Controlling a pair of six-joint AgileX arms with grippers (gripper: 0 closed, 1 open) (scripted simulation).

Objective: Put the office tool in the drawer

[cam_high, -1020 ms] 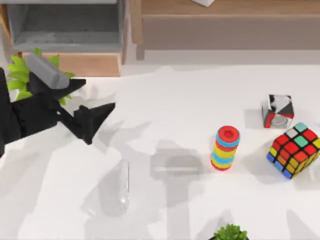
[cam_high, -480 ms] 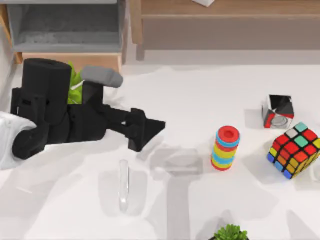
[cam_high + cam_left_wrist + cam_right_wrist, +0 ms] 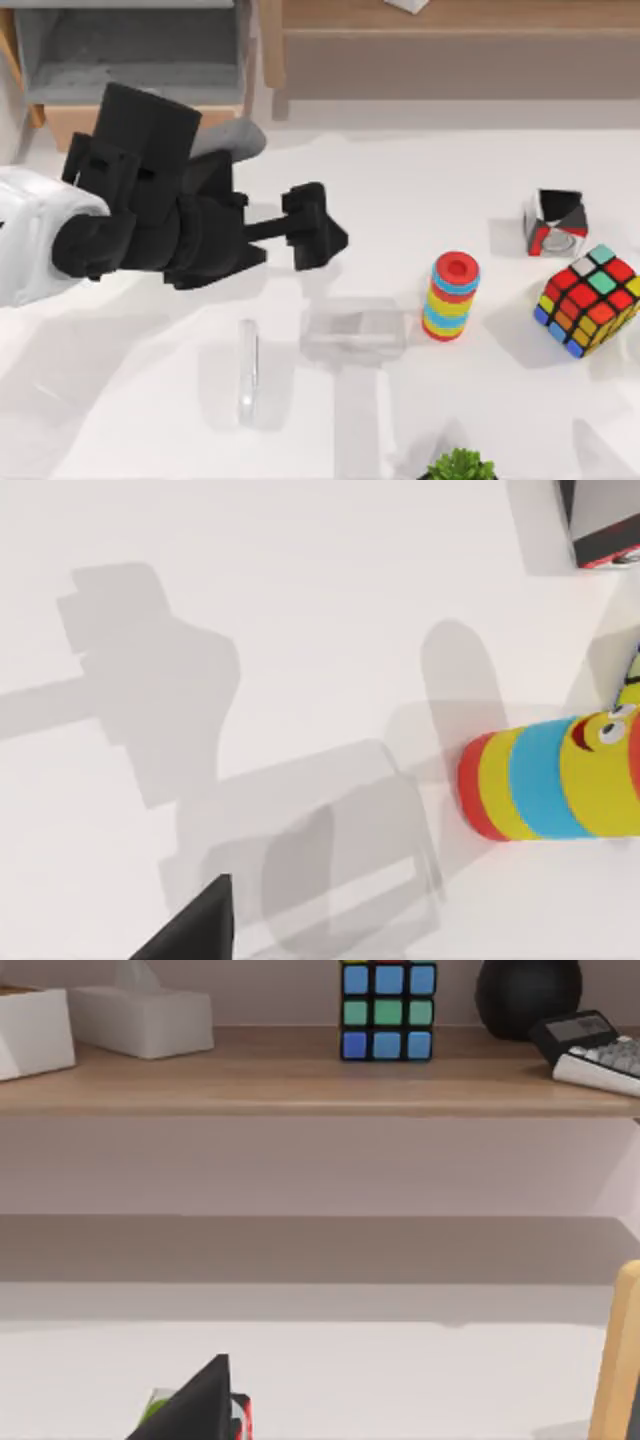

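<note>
Swinging further toward the table's middle since a moment ago, your left black gripper (image 3: 318, 226) is hovering above the white table (image 3: 480, 400), its fingers wide open and holding nothing. You are seeing the slim transparent glassy bar (image 3: 247, 370) lying flat nearer the front edge (just beside the wider clear boxy block (image 3: 352, 332)), well apart from the grey-lined drawer with the tan wood front (image 3: 130, 60).
</note>
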